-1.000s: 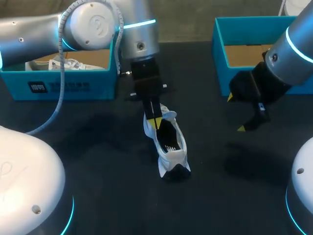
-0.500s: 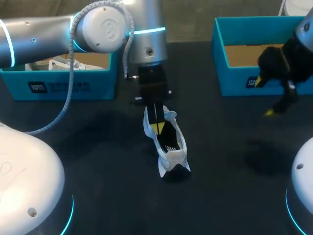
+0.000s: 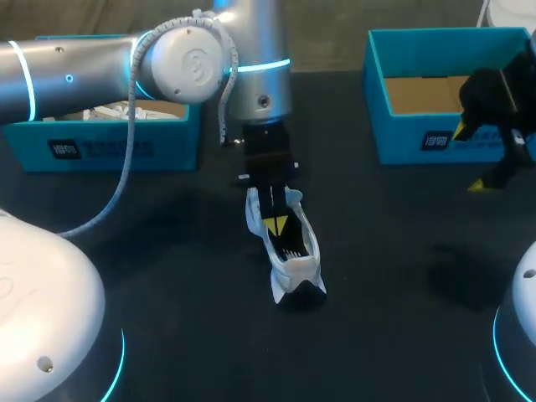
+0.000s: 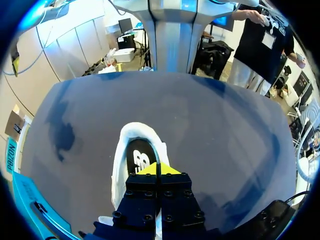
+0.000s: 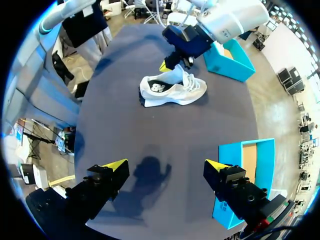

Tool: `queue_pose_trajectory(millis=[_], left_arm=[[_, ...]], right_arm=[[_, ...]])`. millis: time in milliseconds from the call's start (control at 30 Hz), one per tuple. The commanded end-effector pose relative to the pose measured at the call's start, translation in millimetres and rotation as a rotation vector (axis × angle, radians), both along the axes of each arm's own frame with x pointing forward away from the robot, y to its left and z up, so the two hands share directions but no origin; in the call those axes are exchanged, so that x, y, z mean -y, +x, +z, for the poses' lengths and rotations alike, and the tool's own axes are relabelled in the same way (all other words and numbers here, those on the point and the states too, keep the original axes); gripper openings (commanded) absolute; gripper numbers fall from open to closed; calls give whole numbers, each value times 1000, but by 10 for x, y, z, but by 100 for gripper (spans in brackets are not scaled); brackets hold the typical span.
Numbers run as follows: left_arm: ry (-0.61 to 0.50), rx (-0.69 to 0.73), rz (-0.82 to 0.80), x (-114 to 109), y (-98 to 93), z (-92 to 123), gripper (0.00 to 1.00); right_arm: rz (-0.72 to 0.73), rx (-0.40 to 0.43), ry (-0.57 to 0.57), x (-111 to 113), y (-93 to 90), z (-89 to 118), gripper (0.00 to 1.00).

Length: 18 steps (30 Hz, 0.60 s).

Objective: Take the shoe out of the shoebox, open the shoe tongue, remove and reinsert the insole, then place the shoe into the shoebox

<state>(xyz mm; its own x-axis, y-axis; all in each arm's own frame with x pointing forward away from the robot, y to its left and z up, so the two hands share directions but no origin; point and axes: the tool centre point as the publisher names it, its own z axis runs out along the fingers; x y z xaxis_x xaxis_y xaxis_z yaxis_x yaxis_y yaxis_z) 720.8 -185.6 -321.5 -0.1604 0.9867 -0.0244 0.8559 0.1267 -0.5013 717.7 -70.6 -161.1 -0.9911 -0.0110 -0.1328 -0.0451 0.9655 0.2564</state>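
Observation:
A white shoe [image 3: 295, 266] lies on the black table near the middle, heel toward the front edge. My left gripper [image 3: 275, 224] is shut, its yellow tips together inside the shoe's opening. In the left wrist view the left gripper [image 4: 159, 169] sits on the black insole [image 4: 139, 158], which lies flat inside the shoe's white rim [image 4: 119, 162]; nothing shows pinched between the tips. My right gripper [image 3: 470, 160] hangs open and empty in front of the right shoebox [image 3: 416, 141]. From the right gripper [image 5: 166, 165] the shoe [image 5: 172, 89] lies well ahead.
A blue shoebox [image 3: 100, 147] at the back left holds another white shoe [image 3: 126, 110]. The right shoebox shows only its cardboard floor [image 3: 414, 94]. In the right wrist view it [image 5: 246, 165] is close beside one finger.
My left gripper has slid a little further down into the shoe, still shut. My right arm has drawn back to the right and upward, toward the right shoebox, staying open.

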Motion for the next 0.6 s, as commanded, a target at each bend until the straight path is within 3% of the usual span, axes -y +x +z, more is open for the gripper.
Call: queue_pose_trajectory(millis=[33, 600], left_arm=[[0, 36, 12, 47, -93, -44, 0], [-5, 133, 15, 189, -95, -385, 0]], right_arm=[[-2, 3, 0, 3, -16, -9, 100], [-2, 3, 0, 3, -16, -9, 100]])
